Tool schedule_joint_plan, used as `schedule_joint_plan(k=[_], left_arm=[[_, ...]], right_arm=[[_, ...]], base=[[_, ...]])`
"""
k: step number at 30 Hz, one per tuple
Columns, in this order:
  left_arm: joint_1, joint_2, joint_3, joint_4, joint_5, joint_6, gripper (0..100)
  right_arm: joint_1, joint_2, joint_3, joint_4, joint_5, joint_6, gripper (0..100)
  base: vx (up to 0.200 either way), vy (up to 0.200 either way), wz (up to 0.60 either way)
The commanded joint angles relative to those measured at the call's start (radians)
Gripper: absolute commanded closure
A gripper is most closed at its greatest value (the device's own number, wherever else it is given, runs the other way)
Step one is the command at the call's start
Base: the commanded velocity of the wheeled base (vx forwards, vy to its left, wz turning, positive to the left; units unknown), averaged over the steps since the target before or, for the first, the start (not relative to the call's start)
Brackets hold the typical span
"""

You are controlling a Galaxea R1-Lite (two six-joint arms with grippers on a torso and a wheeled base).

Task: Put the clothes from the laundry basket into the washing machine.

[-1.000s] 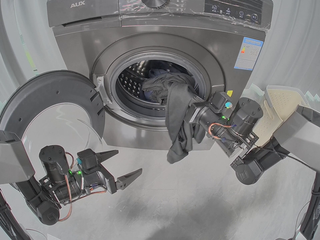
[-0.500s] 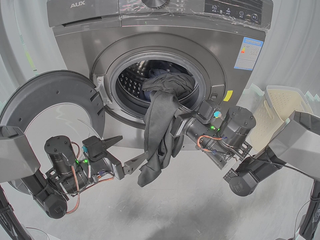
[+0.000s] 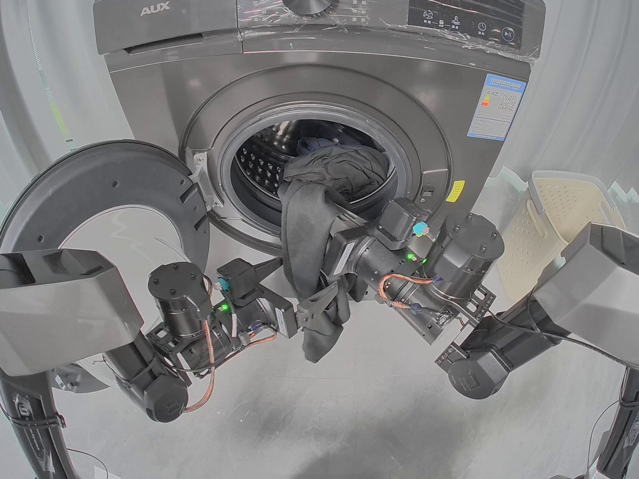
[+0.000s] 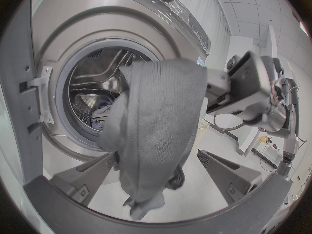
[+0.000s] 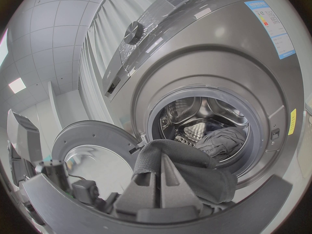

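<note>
Shifted leftward, right gripper [image 5: 160, 176] clenches dark grey fabric garment [image 3: 305, 234] hanging before grey washing machine's [image 3: 166, 94] steel drum [image 3: 263, 161], which holds further dark clothes [image 3: 349, 165]; left gripper [image 3: 301, 286] straddles its lower folds, jaws spread.

A grey garment [image 4: 156, 114] hangs before the washing machine's [image 4: 97, 26] opening, between the left claw's [image 4: 156, 153] spread fingers.

Ahead: washing machine [image 3: 319, 68], door [image 3: 100, 187] swung open at left, laundry basket [image 3: 566, 214] at right. In the drum [image 3: 266, 161], clothes [image 3: 346, 164]. Hanging in front: a garment [image 3: 306, 234], between left gripper's [image 4: 156, 153] spread jaws, clamped in right gripper [image 5: 159, 161].
</note>
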Motion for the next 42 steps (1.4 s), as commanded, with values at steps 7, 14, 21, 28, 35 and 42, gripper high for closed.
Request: schedule_joint_plan(k=[7,14,21,28,35,42], left_arm=[[-0.001,0.132,-0.173,-0.002,0.046,0.004,0],[0.002,0.165,-0.225,-0.002,0.070,0.007,0],[0.008,0.224,-0.311,-0.002,0.089,0.003,0],[0.010,0.242,-0.329,0.000,0.109,0.001,0],[0.042,0.239,-0.334,-0.002,0.142,-0.008,100],[0.087,0.170,-0.349,-0.002,0.165,-0.040,100]], right_arm=[[0.020,-0.011,-0.018,0.000,0.000,0.001,100],[0.035,-0.011,-0.018,-0.001,-0.014,0.007,100],[0.060,-0.025,-0.010,0.000,-0.034,0.011,100],[0.055,-0.030,-0.009,0.000,-0.035,0.014,100],[0.020,-0.059,0.013,0.000,-0.038,0.024,100],[-0.069,-0.073,0.097,0.002,-0.055,0.047,100]], base=[[0.000,0.000,0.00],[0.000,0.000,0.00],[0.000,0.000,0.00],[0.000,0.000,0.00],[0.000,0.000,0.00],[0.000,0.000,0.00]])
